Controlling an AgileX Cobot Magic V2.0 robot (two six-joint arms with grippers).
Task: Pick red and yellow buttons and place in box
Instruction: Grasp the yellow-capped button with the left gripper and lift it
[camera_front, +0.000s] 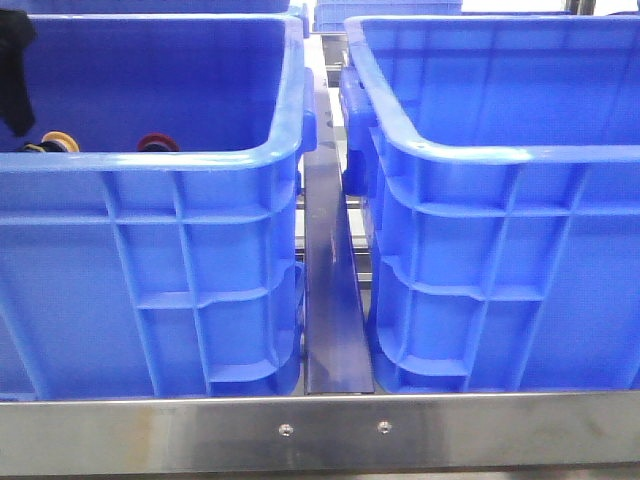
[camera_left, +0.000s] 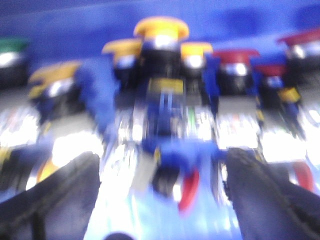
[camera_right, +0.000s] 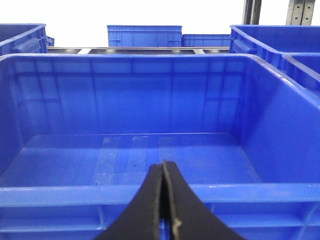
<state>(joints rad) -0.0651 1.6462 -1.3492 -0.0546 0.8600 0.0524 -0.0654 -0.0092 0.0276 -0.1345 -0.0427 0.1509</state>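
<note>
Black left tool (camera_left: 162, 200) gapes wide over blurred buttons (camera_left: 161, 30); right tool (camera_right: 163, 200) closed, empty.

Motion-blurred buttons (camera_left: 161, 30) in left wrist view

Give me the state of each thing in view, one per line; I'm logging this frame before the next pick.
left crate: upright, holds push buttons; yellow cap and red cap show over its rim.
right crate: upright, floor bare in the right wrist view.
left gripper: open, down among the buttons; picture blurred.
yellow button: upright, ahead of the open fingers, not gripped.
right gripper: shut, holding nothing, at the right crate's near rim.
</note>
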